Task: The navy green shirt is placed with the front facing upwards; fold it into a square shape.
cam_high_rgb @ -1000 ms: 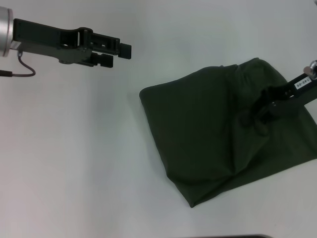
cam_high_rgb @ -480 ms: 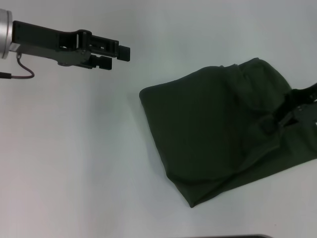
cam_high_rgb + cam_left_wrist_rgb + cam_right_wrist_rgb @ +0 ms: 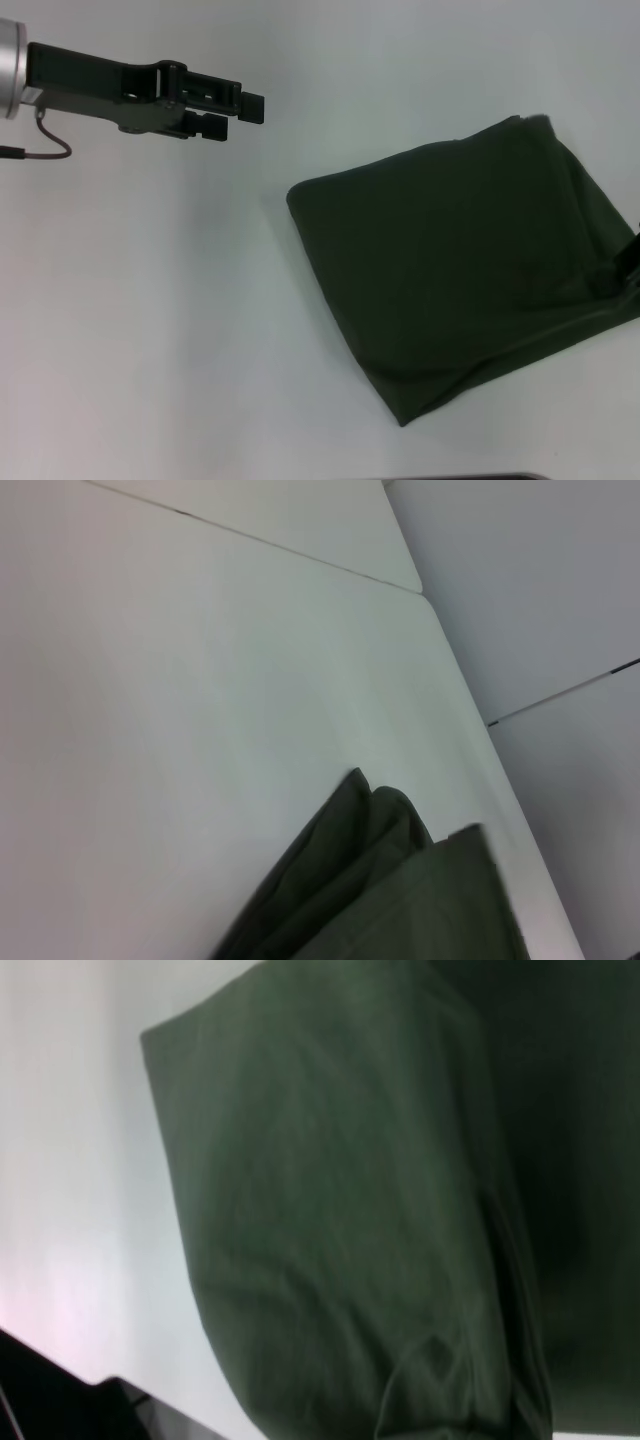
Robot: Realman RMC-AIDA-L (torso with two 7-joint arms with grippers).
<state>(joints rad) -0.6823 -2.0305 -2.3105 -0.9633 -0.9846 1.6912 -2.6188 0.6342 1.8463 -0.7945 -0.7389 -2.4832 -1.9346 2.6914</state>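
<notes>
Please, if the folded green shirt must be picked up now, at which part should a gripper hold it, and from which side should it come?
Probably the near corner of the navy green shirt, where the folded layers stack into a thick, raised edge. Come from the near side, low along the white table, so all layers enter together. The left gripper hovers apart; the right gripper sits at the shirt's right edge.

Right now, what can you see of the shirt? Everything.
The shirt is dark olive green, looks like soft cotton, and lies folded into a rough, tilted square on the white table. Only plain fabric shows: no lettering or label. Layered edges stack at its near corner. The right tool is at its right edge; contact unclear.
</notes>
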